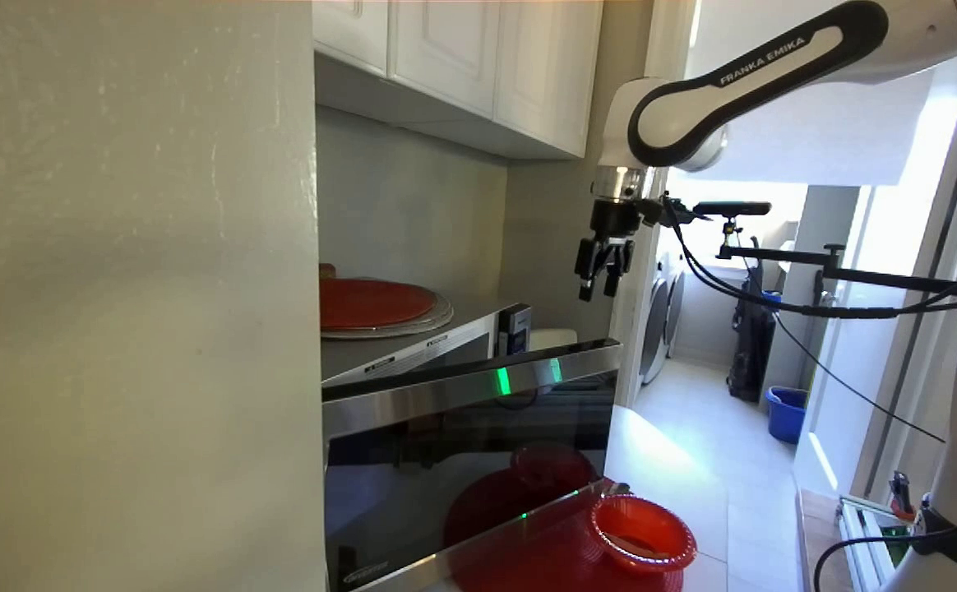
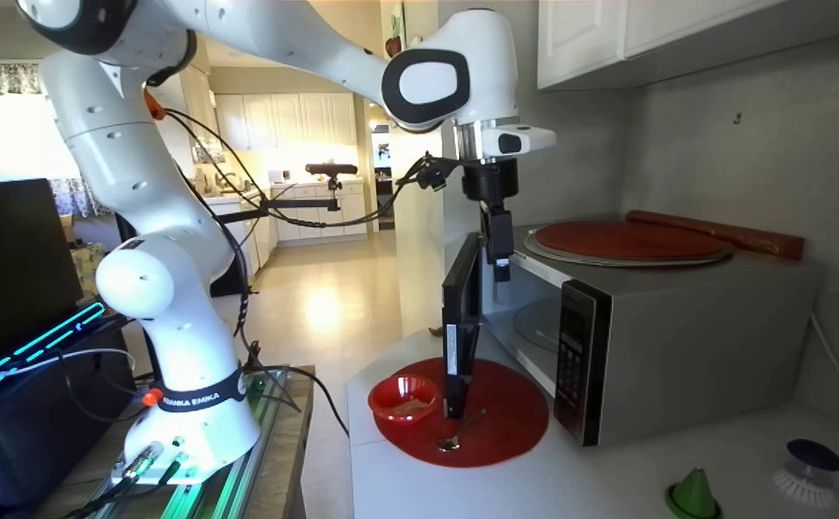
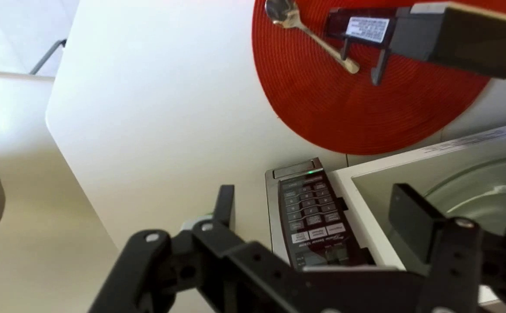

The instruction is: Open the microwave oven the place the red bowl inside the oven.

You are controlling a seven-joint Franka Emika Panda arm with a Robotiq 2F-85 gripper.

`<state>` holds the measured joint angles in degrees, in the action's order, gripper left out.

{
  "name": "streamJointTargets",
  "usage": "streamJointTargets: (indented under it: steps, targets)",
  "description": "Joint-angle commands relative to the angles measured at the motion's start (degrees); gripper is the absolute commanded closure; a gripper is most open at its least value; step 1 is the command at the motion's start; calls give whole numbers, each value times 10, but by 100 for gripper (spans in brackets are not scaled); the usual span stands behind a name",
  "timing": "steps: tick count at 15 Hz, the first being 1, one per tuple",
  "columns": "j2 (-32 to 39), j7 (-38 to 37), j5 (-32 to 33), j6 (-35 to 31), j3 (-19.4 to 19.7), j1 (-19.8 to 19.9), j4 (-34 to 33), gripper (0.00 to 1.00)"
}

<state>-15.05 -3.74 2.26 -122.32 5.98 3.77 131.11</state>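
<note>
A: so where's the microwave oven (image 2: 708, 346) sitting?

B: on the white counter (image 2: 419, 490), below the wall cupboards (image 1: 446, 49). door (image 1: 470, 460) is swung well out, latch hooks (image 3: 380, 67) showing in the wrist view, and you can see the glass turntable (image 3: 496, 208) inside.

A: red bowl (image 2: 398, 387) in there?

B: nah, outside. it's on a round red placemat (image 2: 509, 418), just beside the door on its outer side, so the door stands between it and the turntable. something pale in the bottom, can't make out what. you can see its reflection in the dark glass too. metal spoon (image 3: 322, 43) lies on the same placemat, near the door's free end.

A: and the gripper (image 3: 314, 191)?

B: released, fingers (image 3: 224, 204) spread wide, pointing down above the front of the oven. wrist view has the control panel (image 3: 311, 208) between them, small green light (image 3: 315, 171) lit at one end.

A: what's that on top?

B: stack of round mats (image 2: 628, 240), red one uppermost, plus a red roll (image 2: 758, 238) behind it. further along the counter there's a scrub brush (image 2: 812, 458), dark blue handle up, and a green cone (image 2: 695, 494), couldn't tell you what it's for.
</note>
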Motion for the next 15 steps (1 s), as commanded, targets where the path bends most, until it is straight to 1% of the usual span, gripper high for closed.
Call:
streamJointTargets:
  steps: [1, 4, 6, 7, 8, 10, 11, 15]
  targets:
    - [-69, 43, -94, 59, 28, 5, 40, 0]
    - [-117, 44, -162, 120, 45, 8, 80, 0]
    - [-143, 19, -191, 148, 46, 17, 119, 0]
    - [-154, -4, -185, 148, 39, 28, 145, 0]
    - [-109, 23, -169, 147, 37, 22, 88, 0]
    - [-128, 12, -171, 149, 36, 29, 123, 0]
    - [-132, 11, -171, 149, 36, 30, 130, 0]
    - [-134, 8, -172, 149, 36, 31, 133, 0]
